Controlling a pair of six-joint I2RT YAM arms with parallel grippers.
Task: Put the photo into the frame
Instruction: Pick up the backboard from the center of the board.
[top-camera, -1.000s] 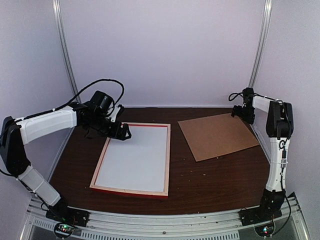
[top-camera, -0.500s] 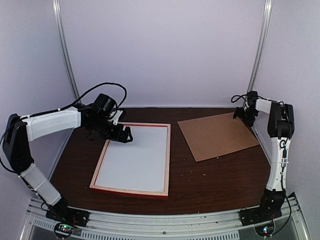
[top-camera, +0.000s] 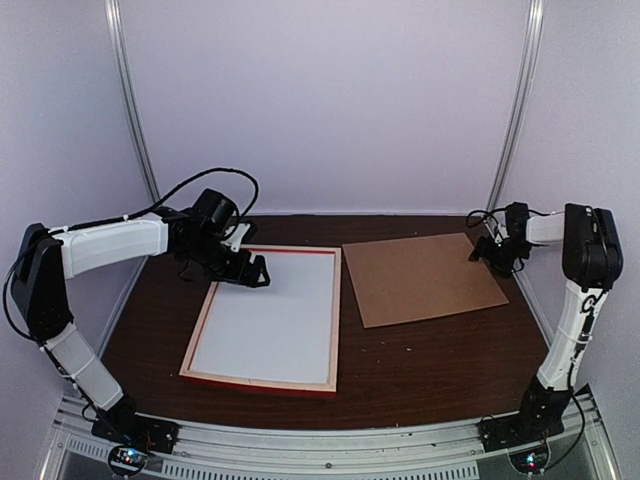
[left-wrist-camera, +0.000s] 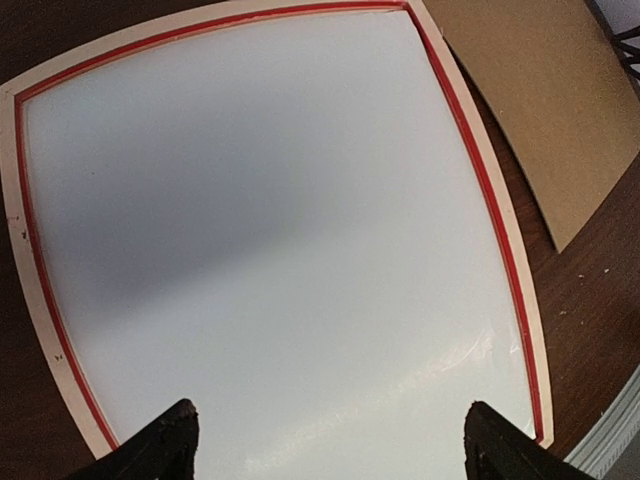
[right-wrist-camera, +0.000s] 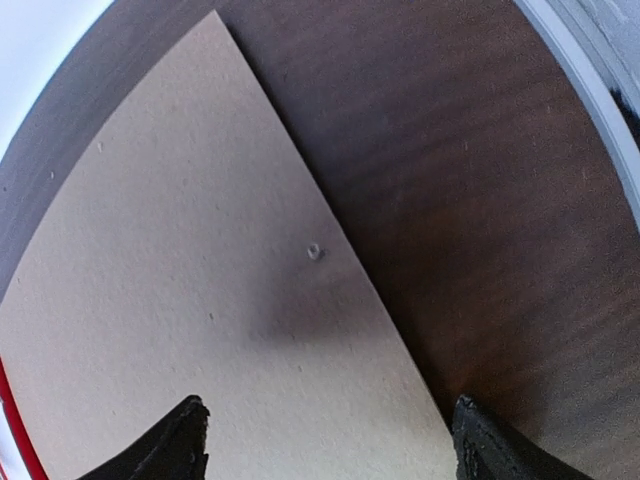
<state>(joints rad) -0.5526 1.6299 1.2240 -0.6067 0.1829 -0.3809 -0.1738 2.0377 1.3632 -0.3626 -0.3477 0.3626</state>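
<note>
The frame (top-camera: 335, 320) lies flat at the table's left-centre, pale wood up with a red inner edge (left-wrist-camera: 522, 290). A plain white sheet (top-camera: 270, 320) fills its opening (left-wrist-camera: 270, 230). No printed picture shows, so I cannot tell whether this sheet is the photo. My left gripper (top-camera: 255, 270) hovers open over the sheet near the frame's far left corner, with nothing between its fingers (left-wrist-camera: 330, 450). My right gripper (top-camera: 492, 252) is open, its fingers straddling the right edge of a brown board (right-wrist-camera: 200, 300), one over the board and one over the table (right-wrist-camera: 325, 445).
The brown backing board (top-camera: 420, 278) lies flat to the right of the frame, its far left corner close to the frame's right rail. Dark wood table (top-camera: 420, 370) shows in front of it. White walls enclose the back and sides.
The brown board has slid left, toward the frame, and turned a little. My right gripper has moved nearer along the board's right edge. My left gripper has crept slightly right over the sheet.
</note>
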